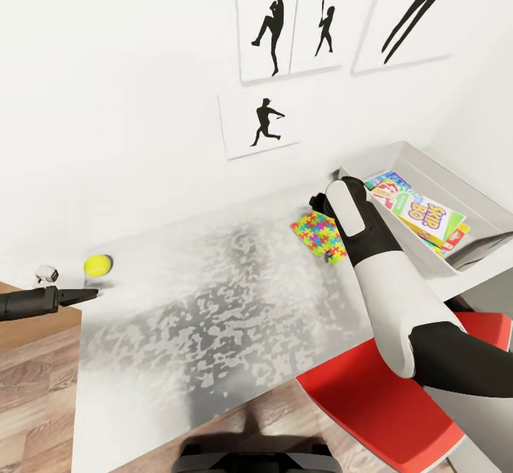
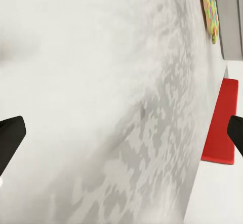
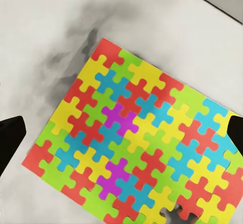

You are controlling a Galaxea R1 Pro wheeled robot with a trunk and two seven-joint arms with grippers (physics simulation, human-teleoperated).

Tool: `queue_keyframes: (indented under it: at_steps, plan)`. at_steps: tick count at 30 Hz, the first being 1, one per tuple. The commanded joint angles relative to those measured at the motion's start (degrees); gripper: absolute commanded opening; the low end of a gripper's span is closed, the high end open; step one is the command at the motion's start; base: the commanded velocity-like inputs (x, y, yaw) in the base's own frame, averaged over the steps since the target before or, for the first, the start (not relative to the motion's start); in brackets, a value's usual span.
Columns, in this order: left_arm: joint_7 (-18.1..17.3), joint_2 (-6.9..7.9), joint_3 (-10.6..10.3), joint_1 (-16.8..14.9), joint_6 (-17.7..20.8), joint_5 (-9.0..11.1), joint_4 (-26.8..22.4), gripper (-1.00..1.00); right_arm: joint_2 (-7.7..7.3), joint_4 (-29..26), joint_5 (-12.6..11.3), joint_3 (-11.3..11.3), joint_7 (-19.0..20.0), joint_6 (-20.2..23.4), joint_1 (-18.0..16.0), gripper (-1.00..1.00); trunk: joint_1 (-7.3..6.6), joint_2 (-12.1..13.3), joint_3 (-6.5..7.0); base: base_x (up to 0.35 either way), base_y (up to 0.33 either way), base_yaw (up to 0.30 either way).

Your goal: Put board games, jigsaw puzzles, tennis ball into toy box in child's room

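The right end effector (image 3: 121, 135) is held wide above the puzzle (image 3: 139, 143) — thin, stiff, light, flat on the bench (image 1: 214, 295); an edge grip is judged best.

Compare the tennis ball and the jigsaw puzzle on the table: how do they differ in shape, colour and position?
The tennis ball is round; the jigsaw puzzle is a thin flat tile. The ball is plain yellow-green; the puzzle mixes red, yellow, blue, green and purple pieces. The ball sits near the left gripper, far from the toy box; the puzzle lies beside the box, under the right gripper. Both rest on the table, outside the box.
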Motion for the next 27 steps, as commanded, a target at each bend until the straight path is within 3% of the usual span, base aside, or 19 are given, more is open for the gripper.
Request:
queue_keyframes:
  at_steps: [1, 13, 18, 27]
  plan:
    - [-0.2, 0.04, -0.2, -0.1, 0.6, 0.2, 0.0, 1.00, -0.03, 0.0, -0.5, 0.1, -0.5, 0.1, -0.1, 1.00, 0.03, -0.1, -0.09, 0.000, 0.000, 0.000]
    - [-0.2, 0.90, -0.2, -0.1, 0.5, 0.2, -0.1, 1.00, -0.08, 0.3, -0.6, 0.1, -0.3, 0.0, -0.1, 1.00, 0.03, -0.1, -0.09, 0.000, 0.000, 0.000]
    - [-0.2, 3.07, -0.2, 0.0, 0.3, 0.2, -0.1, 1.00, -0.11, 2.7, -0.5, -0.1, -0.3, -0.3, -0.6, 1.00, 0.03, -0.1, -0.09, 0.000, 0.000, 0.066]
    - [-0.2, 8.85, -0.3, 0.0, -0.2, -0.1, -0.1, 1.00, -0.20, 4.3, -0.6, -0.2, -0.2, -0.2, -2.7, 1.00, 0.03, -0.1, -0.09, 0.000, 0.000, 0.146]
